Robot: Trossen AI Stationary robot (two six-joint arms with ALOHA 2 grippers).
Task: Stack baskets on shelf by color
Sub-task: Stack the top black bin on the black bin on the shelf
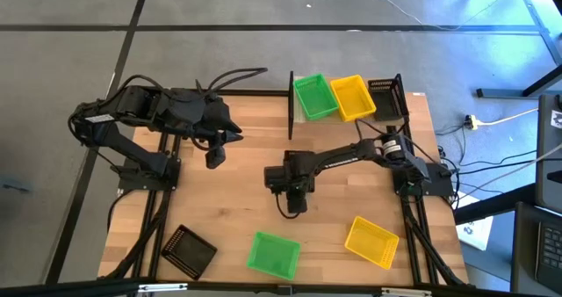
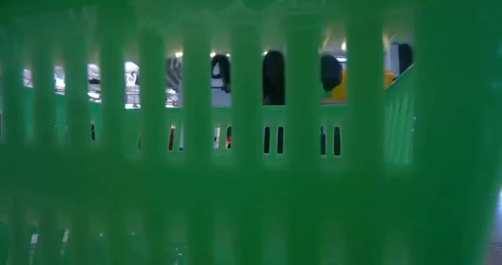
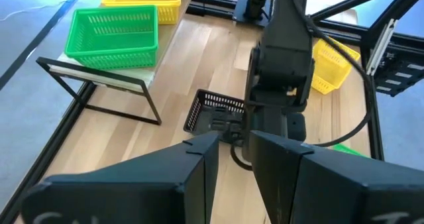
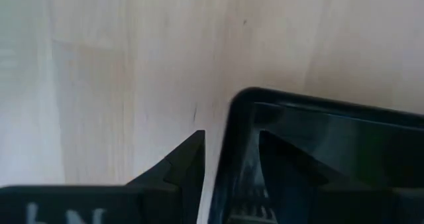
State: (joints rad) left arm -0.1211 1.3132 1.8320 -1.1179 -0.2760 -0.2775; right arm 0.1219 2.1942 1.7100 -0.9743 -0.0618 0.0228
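A green basket (image 1: 315, 97), a yellow basket (image 1: 352, 97) and a black basket (image 1: 385, 97) stand side by side on the shelf (image 1: 299, 114) at the table's far edge. Another black basket (image 3: 213, 111) rests on the middle of the table under my right gripper (image 1: 294, 202), which is part open around its rim. My left gripper (image 1: 214, 157) hovers open over the table's left half, touching nothing. Near the table's front lie a third black basket (image 1: 189, 249), a green basket (image 1: 272, 254) and a yellow basket (image 1: 371, 242). My right gripper comes from above, pointing down, onto the black basket's rim near a corner (image 4: 240, 118). One finger (image 4: 185, 163) is outside the wall and one (image 4: 286, 154) is inside the hollow. The basket's bottom is on the table.
The green basket near the front edge stands right before the low camera (image 2: 251, 139) and blocks nearly all of that view. The shelf's black side frame (image 3: 99, 88) stands upright at its left end. Bare wood lies between the two arms (image 1: 250, 170).
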